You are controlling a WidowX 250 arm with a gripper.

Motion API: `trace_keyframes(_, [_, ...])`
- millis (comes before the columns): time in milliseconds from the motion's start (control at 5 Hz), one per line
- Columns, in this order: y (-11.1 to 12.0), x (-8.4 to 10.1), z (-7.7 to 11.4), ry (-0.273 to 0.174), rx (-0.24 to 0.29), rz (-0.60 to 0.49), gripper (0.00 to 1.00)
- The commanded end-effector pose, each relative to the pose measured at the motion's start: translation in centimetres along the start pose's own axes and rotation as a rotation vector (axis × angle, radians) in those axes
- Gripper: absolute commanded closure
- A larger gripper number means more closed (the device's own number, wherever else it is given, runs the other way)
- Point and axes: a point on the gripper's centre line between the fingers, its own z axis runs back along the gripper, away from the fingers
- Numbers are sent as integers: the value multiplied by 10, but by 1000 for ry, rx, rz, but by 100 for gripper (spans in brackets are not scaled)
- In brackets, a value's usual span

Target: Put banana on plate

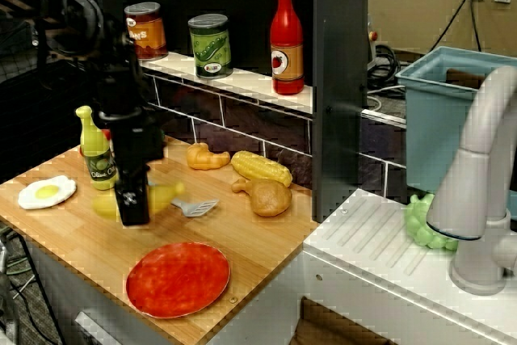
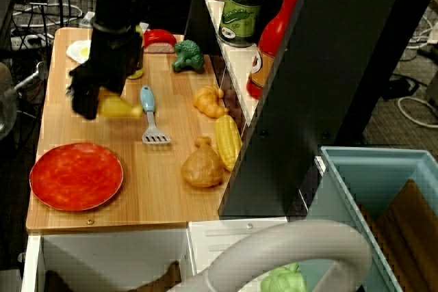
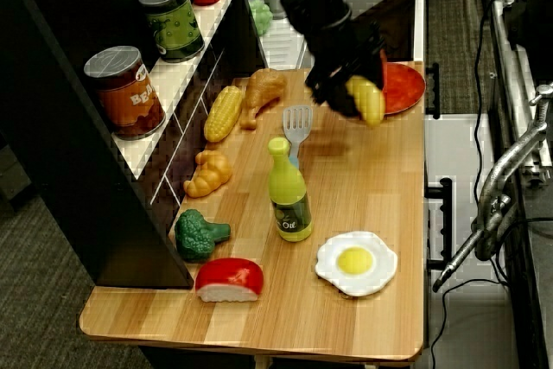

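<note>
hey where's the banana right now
The banana is in the gripper, lifted over the wooden counter, just left of the blue-handled spatula in the overhead view. It hangs between the oil bottle and the red plate, not yet over the plate.

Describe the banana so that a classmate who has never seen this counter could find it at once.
Start at the wooden counter, where a round red plate lies near the front edge. Just behind the plate, the black claw is closed on the banana, beside a blue-handled spatula. It is smooth, plain yellow, unlike the bumpy corn cob or the labelled bottle.
</note>
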Motion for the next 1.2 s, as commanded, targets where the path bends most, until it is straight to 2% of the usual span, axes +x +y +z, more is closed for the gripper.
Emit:
trace_keyframes(0, [-49, 9, 3, -22, 68, -38, 100])
trace_keyframes(200, [-62, 8, -9, -20, 76, -36, 100])
trace_keyframes(600, [-61, 14, -23, 0, 58, -12, 100])
trace_keyframes(800, [-60, 15, -22, -1, 57, -12, 22])
trace_keyframes(1000, [-61, 13, -27, 11, 66, -15, 0])
